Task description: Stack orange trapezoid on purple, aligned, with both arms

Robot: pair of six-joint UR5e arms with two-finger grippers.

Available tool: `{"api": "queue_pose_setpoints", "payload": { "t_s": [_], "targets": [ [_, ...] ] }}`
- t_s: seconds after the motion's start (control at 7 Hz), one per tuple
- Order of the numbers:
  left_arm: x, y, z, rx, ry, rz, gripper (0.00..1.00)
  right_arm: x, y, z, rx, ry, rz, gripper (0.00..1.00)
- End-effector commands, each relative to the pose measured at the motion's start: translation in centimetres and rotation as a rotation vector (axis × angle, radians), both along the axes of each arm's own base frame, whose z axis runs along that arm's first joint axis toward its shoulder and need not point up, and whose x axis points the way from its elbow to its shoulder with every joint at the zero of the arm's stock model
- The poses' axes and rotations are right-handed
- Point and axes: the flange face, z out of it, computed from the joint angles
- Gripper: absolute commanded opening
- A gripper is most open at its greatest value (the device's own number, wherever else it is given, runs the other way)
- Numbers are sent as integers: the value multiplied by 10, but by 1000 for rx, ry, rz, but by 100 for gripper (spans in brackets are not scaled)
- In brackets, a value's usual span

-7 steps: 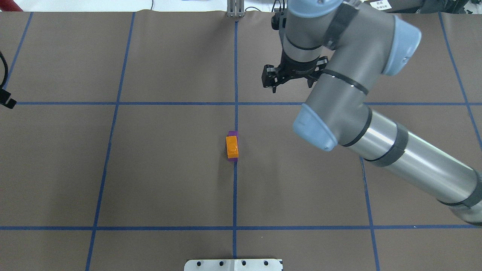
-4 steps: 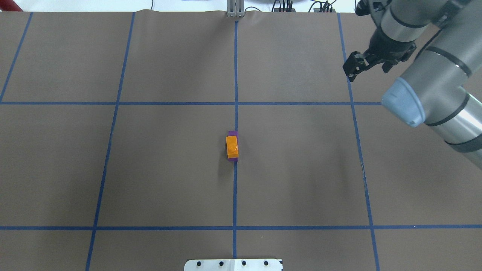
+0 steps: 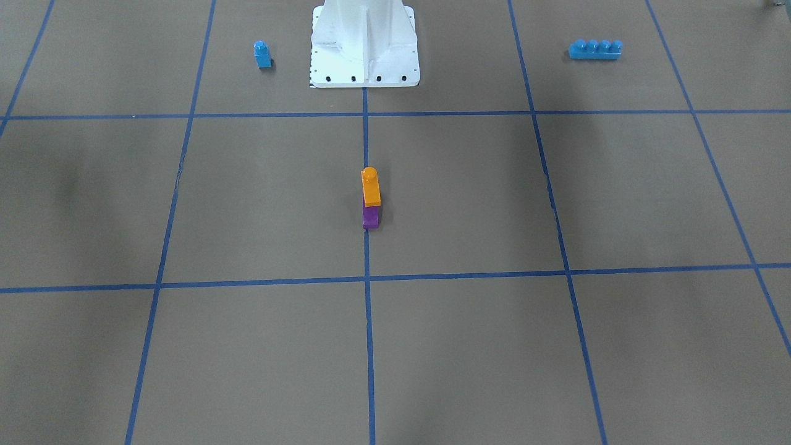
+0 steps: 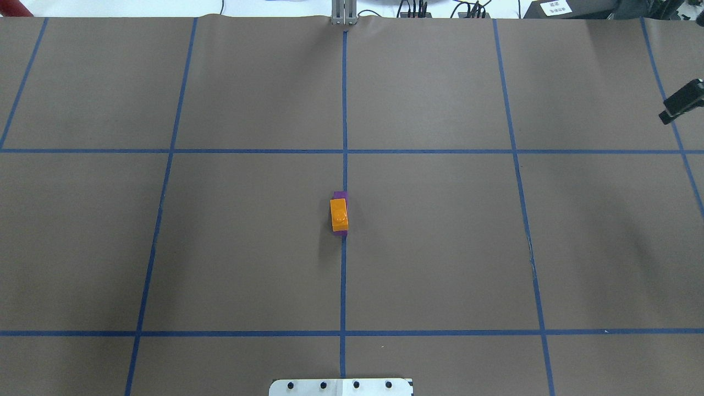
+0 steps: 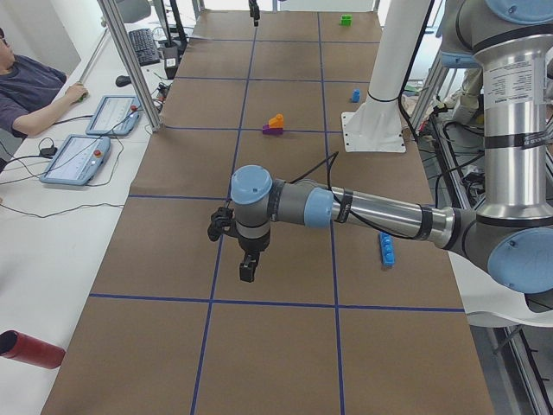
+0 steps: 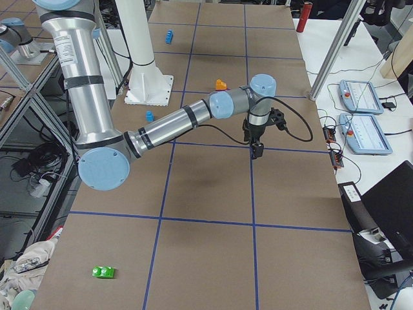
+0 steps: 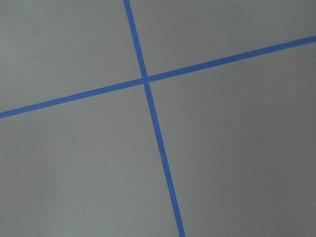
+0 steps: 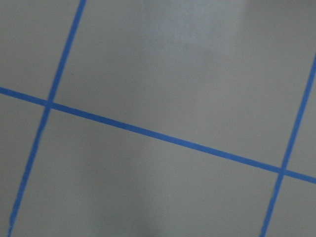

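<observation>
The orange trapezoid (image 4: 339, 214) sits on top of the purple block (image 4: 341, 195) at the table's middle, on the centre tape line, with nothing holding it. In the front-facing view the orange trapezoid (image 3: 371, 188) stands stud up on the purple block (image 3: 371, 217). My left gripper (image 5: 247, 270) hangs over bare table, far from the stack; it is empty, but I cannot tell whether it is open. My right gripper (image 6: 257, 152) hangs over a tape line, also far away. Only a black part of it (image 4: 682, 102) shows at the overhead view's right edge, so I cannot tell whether it is open.
A blue single-stud block (image 3: 262, 54) and a blue four-stud brick (image 3: 595, 49) lie either side of the white robot base (image 3: 364, 43). A green block (image 6: 103, 272) lies at the table's right end. An operator (image 5: 30, 91) sits beside the table.
My right arm has swung away to the right, from over the far middle of the table to almost out of the overhead view. The stack has not moved.
</observation>
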Motion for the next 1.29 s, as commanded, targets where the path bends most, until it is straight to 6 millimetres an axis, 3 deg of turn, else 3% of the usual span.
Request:
{"api": "queue_pose_setpoints", "payload": {
  "t_s": [0.0,0.14,0.57,0.71,1.14],
  "targets": [
    [-11,4,3,-5,1,-22,100,57,28,61,-18,18,-19,100],
    [-11,4,2,1,1,-19,100,78,42,80,-59,24,25,100],
    [-11,2,-3,26,4,-16,100,107,85,123,-99,29,71,100],
    [-10,1,-4,28,4,-14,100,107,89,130,-70,26,79,100],
    [-10,1,-6,33,4,-13,100,107,87,122,-87,19,130,100]
  ]
}}
